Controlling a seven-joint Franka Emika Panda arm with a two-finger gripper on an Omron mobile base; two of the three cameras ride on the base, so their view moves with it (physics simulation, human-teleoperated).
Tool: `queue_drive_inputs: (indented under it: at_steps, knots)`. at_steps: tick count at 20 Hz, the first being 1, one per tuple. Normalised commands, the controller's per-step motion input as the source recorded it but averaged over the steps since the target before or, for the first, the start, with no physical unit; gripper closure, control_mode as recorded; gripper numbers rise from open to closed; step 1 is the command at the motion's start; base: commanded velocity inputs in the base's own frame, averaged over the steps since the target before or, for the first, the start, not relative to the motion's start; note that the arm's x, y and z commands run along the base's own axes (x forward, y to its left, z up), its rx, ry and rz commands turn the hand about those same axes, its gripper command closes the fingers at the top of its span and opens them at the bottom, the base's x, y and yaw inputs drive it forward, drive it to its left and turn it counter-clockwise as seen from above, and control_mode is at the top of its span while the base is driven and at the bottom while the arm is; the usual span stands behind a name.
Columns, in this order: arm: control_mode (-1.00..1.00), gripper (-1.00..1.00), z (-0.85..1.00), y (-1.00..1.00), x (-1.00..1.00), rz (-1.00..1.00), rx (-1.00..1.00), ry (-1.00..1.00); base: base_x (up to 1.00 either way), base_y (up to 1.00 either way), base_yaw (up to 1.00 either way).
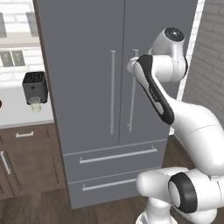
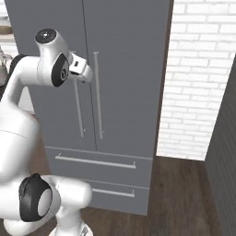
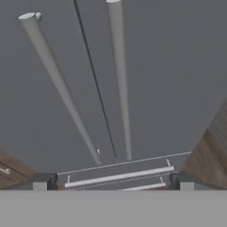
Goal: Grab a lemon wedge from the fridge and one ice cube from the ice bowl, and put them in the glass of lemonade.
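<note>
The grey double-door fridge (image 1: 87,87) stands straight ahead with both doors shut, so the lemon wedge is hidden. My gripper (image 3: 114,182) is open, its two fingertips (image 3: 44,181) wide apart, and it looks down along the two long door handles (image 3: 119,80) toward the drawers. My hand (image 2: 80,68) hovers in front of the top of the handles, holding nothing. A small pale glass of lemonade (image 1: 35,106) sits on the counter at the left, in front of a dark toaster (image 1: 35,86). A reddish sliver at the left edge may be the ice bowl (image 1: 0,104). The ice cube is out of view.
Dark brown cabinets with drawers (image 1: 26,157) stand under the white counter (image 1: 22,116), left of the fridge. A white brick wall (image 2: 198,69) rises right of the fridge, with wood floor (image 2: 184,193) below it. Two fridge drawers (image 1: 116,155) sit under the doors.
</note>
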Motion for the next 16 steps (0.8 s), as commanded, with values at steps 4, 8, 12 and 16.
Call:
queue_drive_inputs:
  at_steps: [4, 8, 12, 16]
  knots:
    - [-1.0, -1.0, -0.33, -0.13, 0.99, 0.03, 0.0, -0.01, 0.0, 0.0, 0.0]
    - [-1.0, -1.0, -0.64, -0.07, 0.85, 0.02, -0.05, 0.0, 0.0, 0.0, 0.0]
    - [-1.0, -1.0, -0.68, -0.16, 0.61, 0.01, -0.1, 0.01, 0.0, 0.0, 0.0]
    - [-1.0, -1.0, -0.67, -0.11, 0.38, 0.0, -0.12, 0.0, 0.0, 0.0, 0.0]
